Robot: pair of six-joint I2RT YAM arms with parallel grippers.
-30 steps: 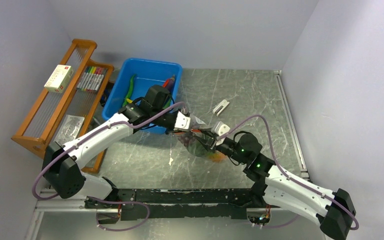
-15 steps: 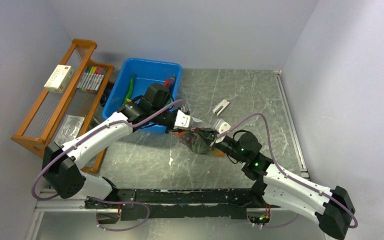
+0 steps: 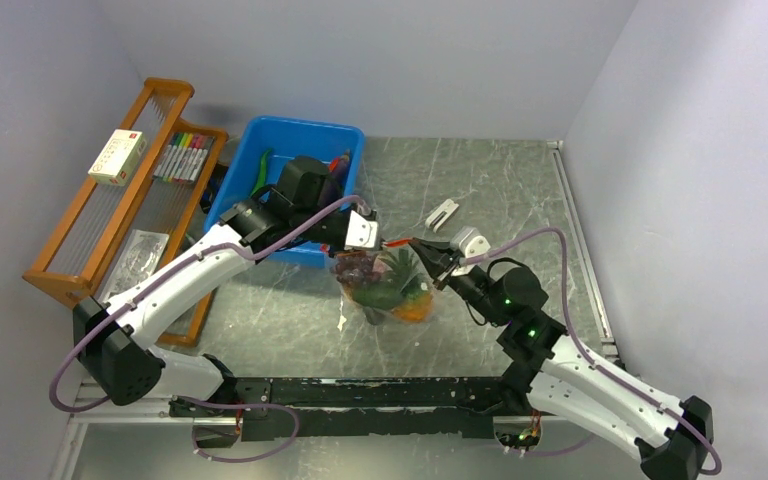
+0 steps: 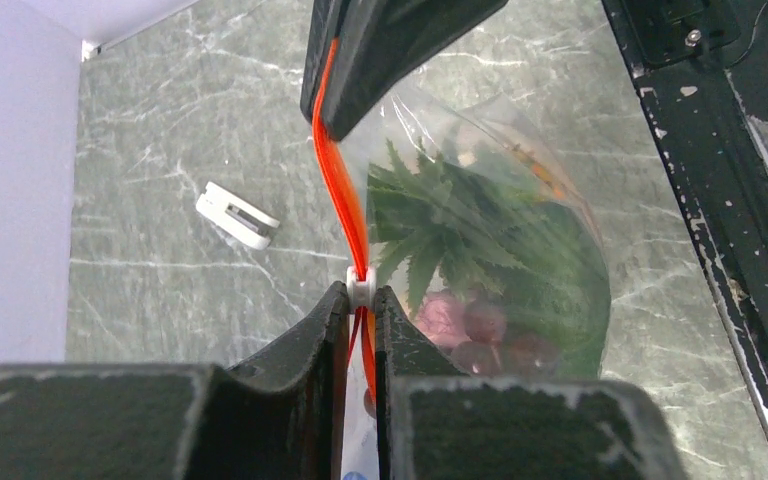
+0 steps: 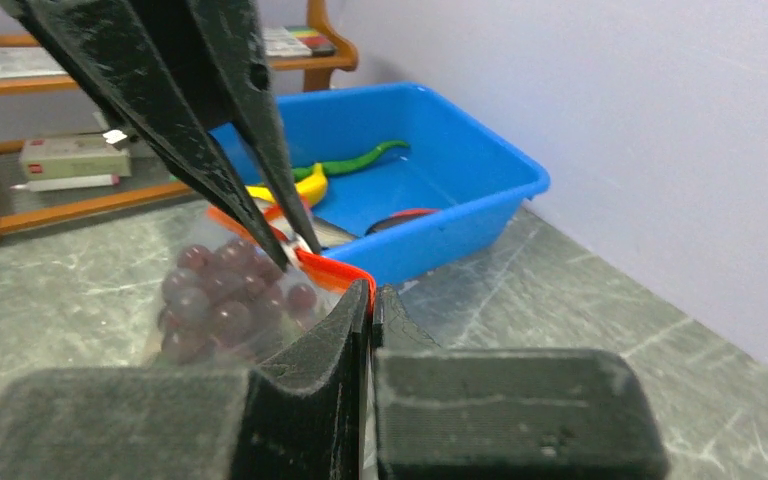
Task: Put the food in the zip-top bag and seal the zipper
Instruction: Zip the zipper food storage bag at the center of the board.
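The zip-top bag (image 3: 388, 290) hangs between my two grippers above the table. Its red zipper (image 3: 401, 243) is stretched taut between them. My left gripper (image 3: 365, 232) is shut on the zipper at its small white tab (image 4: 360, 288). My right gripper (image 3: 430, 256) is shut on the zipper's other end (image 5: 335, 268). Inside the bag I see the food: green pineapple leaves (image 4: 440, 235), dark red grapes (image 4: 480, 330) and an orange piece (image 3: 415, 310). The grapes also show in the right wrist view (image 5: 222, 298). The eggplant and white-faced piece are hidden.
A blue bin (image 3: 298, 135) with green and yellow items stands behind the left arm. A wooden rack (image 3: 65, 270) with marker pens (image 3: 182, 156) and a box is at the far left. A white clip (image 3: 443, 213) lies on the table beyond the bag.
Both grippers have risen and the right one has moved slightly rightward. The red zipper is now pulled straight and the bag hangs lower between them.
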